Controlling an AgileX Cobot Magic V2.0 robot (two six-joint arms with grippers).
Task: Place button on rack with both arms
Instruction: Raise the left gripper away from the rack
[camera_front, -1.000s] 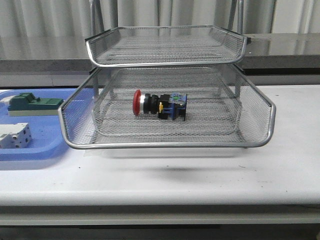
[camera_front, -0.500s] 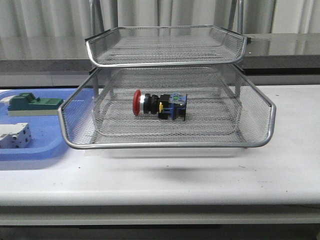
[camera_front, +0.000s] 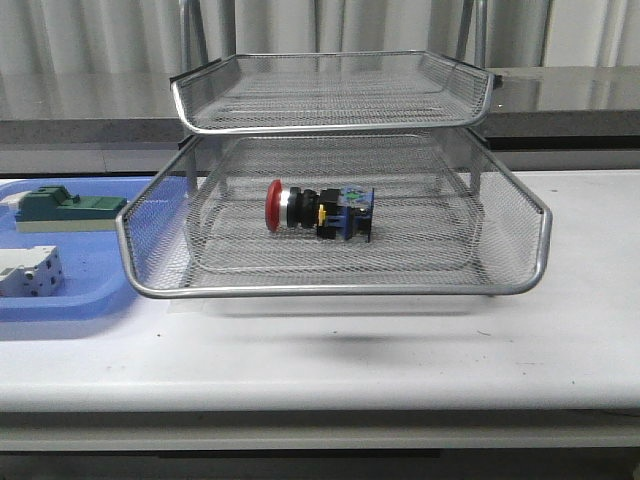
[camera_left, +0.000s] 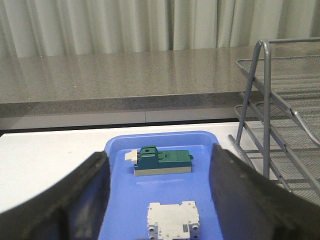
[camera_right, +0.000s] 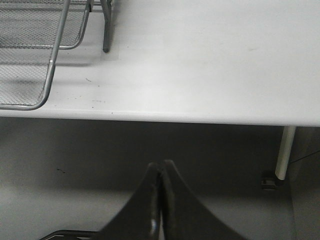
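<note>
1. The button (camera_front: 318, 212) lies on its side in the lower tier of the wire-mesh rack (camera_front: 335, 292), red head toward the robot's left and the blue and yellow block toward its right. It rests on the mesh floor, clear of the tray walls, so it looks unlikely to roll out.
2. Neither arm shows in the front view; judging by this, the placing appears done.
3. The left pincer (camera_left: 160, 200) is spread wide and holds nothing. It hangs above the blue plastic tray (camera_left: 116, 150), where a green block (camera_left: 162, 161) and a white block (camera_left: 172, 220) lie well apart from the button.
4. The right pincer (camera_right: 161, 195) has its fingers pressed together with nothing between them, hanging off the front edge of the desk (camera_right: 210, 55).
</note>
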